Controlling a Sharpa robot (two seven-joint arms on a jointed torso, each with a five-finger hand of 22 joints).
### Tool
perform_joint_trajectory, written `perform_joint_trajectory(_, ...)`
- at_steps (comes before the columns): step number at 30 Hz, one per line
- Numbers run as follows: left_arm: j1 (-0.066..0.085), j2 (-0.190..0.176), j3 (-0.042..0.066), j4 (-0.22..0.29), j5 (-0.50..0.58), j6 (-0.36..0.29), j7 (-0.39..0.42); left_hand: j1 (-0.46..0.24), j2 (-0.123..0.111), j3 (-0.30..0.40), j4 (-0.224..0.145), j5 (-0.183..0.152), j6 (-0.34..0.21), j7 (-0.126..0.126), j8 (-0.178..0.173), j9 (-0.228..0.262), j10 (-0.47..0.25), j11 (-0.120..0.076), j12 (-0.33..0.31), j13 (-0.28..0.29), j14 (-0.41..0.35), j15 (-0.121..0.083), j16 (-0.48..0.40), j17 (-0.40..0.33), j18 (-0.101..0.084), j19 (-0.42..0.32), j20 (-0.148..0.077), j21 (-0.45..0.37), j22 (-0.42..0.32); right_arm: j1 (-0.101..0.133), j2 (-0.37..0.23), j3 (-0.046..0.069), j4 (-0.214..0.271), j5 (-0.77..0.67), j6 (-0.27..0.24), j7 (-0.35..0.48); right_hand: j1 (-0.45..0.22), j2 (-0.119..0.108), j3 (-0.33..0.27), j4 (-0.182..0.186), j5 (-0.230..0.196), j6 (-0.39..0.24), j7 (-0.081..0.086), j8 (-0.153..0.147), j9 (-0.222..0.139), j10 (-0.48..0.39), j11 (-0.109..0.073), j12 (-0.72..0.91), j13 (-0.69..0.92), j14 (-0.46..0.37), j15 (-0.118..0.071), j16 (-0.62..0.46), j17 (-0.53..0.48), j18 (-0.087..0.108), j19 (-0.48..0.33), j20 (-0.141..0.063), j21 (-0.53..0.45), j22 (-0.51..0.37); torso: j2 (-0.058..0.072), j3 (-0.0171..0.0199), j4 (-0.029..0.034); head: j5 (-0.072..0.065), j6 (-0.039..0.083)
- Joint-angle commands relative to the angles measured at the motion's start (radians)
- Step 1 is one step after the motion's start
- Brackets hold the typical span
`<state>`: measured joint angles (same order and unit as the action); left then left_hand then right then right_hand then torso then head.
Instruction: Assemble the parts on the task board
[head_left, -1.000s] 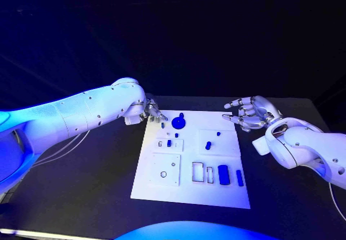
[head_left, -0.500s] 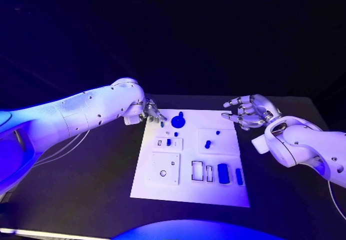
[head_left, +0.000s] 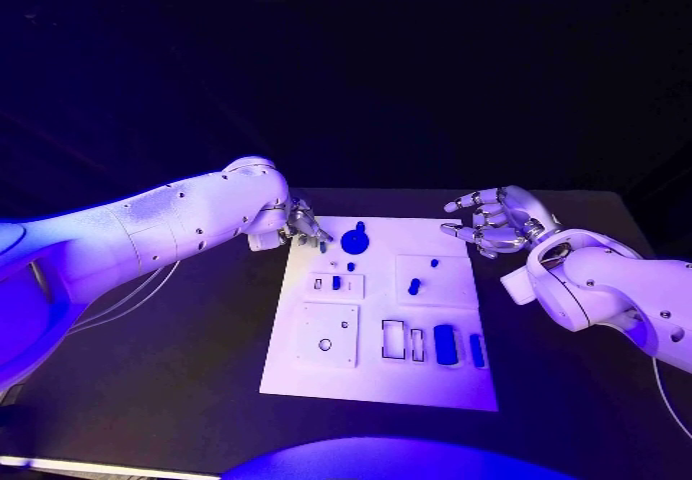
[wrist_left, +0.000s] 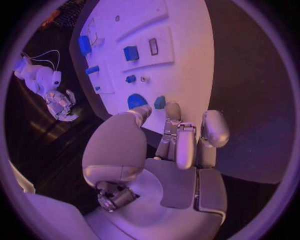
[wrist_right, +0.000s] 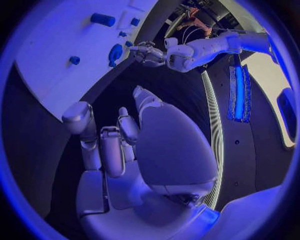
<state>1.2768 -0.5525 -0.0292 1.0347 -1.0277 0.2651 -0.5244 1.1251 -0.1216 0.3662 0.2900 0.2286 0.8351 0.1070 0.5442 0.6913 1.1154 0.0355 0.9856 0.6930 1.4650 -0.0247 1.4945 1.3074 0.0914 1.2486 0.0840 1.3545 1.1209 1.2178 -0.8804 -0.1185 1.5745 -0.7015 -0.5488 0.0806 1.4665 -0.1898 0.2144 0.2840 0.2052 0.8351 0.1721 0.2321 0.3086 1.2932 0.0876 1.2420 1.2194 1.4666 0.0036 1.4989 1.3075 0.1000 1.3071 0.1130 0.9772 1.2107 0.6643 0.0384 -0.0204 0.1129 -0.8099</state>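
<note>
Left robot hand (head_left: 300, 224), fingers apart and empty, poises at the board's (head_left: 378, 385) eleven o'clock corner, near the round part (head_left: 355, 240); right robot hand (head_left: 495, 226), empty too, waits at one o'clock.

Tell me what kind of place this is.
Probably a robotics lab or demo bench, though that is a guess. A white task board with small blue parts lies on a black table, and the left hand and right hand hover at its far corners under coloured light.
</note>
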Motion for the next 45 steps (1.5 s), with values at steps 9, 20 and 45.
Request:
perform_joint_trajectory(9,-0.001,0.003,0.0,-0.005,0.019,0.018,0.012,0.028,-0.002,0.012,-0.001,0.001,0.009,-0.004,0.008,-0.002,0.001,-0.006,0.007,-0.003,0.057,-0.005,-0.001,0.122,0.005,0.004,-0.001,-0.001,0.001,0.0,0.001,0.001,0.003,-0.01,-0.003,0.013,-0.002,0.009,0.006,0.001,0.004,-0.001,-0.001,0.004,-0.001,0.0,-0.003,0.003,-0.001,0.054,0.006,-0.006,0.087,0.019,0.0,0.0,-0.002,0.0,-0.001,0.0008,0.0003,0.0,-0.004)
perform_joint_trajectory(20,-0.001,0.006,-0.001,-0.01,0.037,0.036,0.017,0.108,0.009,0.058,-0.008,-0.003,0.016,-0.013,0.026,-0.002,0.008,-0.015,0.013,-0.003,0.058,-0.013,0.001,0.123,0.005,0.005,-0.007,0.0,0.005,0.0,0.001,0.001,0.003,-0.01,-0.002,0.013,-0.001,0.01,0.008,0.0,0.005,0.0,-0.001,0.004,-0.002,0.002,-0.004,0.006,0.001,0.055,0.006,-0.005,0.088,0.019,0.002,0.0,0.0,0.002,-0.001,0.0011,0.0,0.001,-0.007)
perform_joint_trajectory(45,-0.001,0.009,-0.008,-0.026,0.064,0.079,0.014,0.218,-0.011,0.238,-0.068,-0.001,0.016,-0.014,0.017,-0.021,0.019,-0.018,-0.001,-0.025,0.06,-0.016,0.006,0.127,0.003,0.008,-0.012,0.004,0.017,0.0,0.002,0.001,0.001,-0.01,-0.002,0.014,-0.001,0.01,0.008,0.0,0.005,0.0,-0.001,0.004,-0.002,0.002,-0.004,0.006,0.001,0.055,0.006,-0.005,0.088,0.019,0.002,0.0,0.0,0.002,0.0,0.0003,-0.0007,0.0,-0.008)
